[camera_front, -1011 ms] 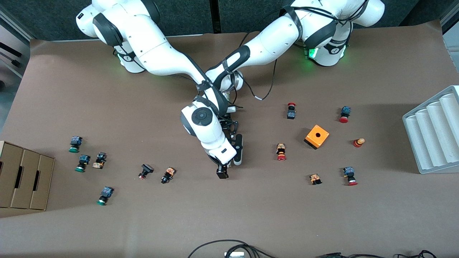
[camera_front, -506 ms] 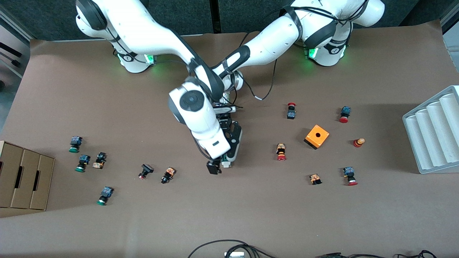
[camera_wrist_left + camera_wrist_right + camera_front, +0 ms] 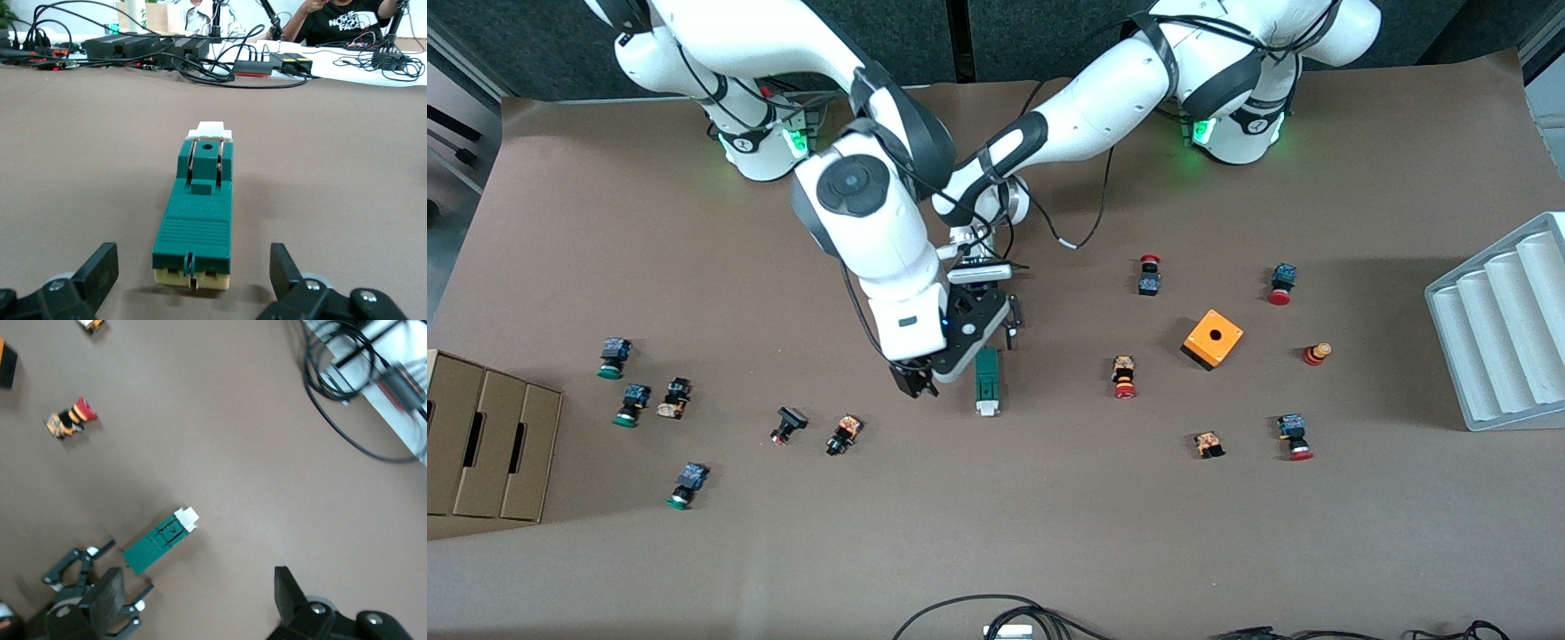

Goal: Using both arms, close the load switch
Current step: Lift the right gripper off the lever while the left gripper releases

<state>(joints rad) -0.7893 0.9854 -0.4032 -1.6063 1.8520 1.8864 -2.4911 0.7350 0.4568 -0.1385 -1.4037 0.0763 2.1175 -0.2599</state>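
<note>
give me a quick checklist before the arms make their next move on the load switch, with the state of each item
1. Load switch lies flat on the table, free of both grippers: ok.
2. Left gripper open, fingers either side of the switch's end, not touching it: ok.
3. Right gripper open, holding nothing, up over the table beside the switch: ok.
4. White handle sits at the switch's end nearer the front camera, in plain sight: ok.
5. Handle fully closed: cannot tell.
6. Nearest push button lies well apart from the switch: ok.
</note>
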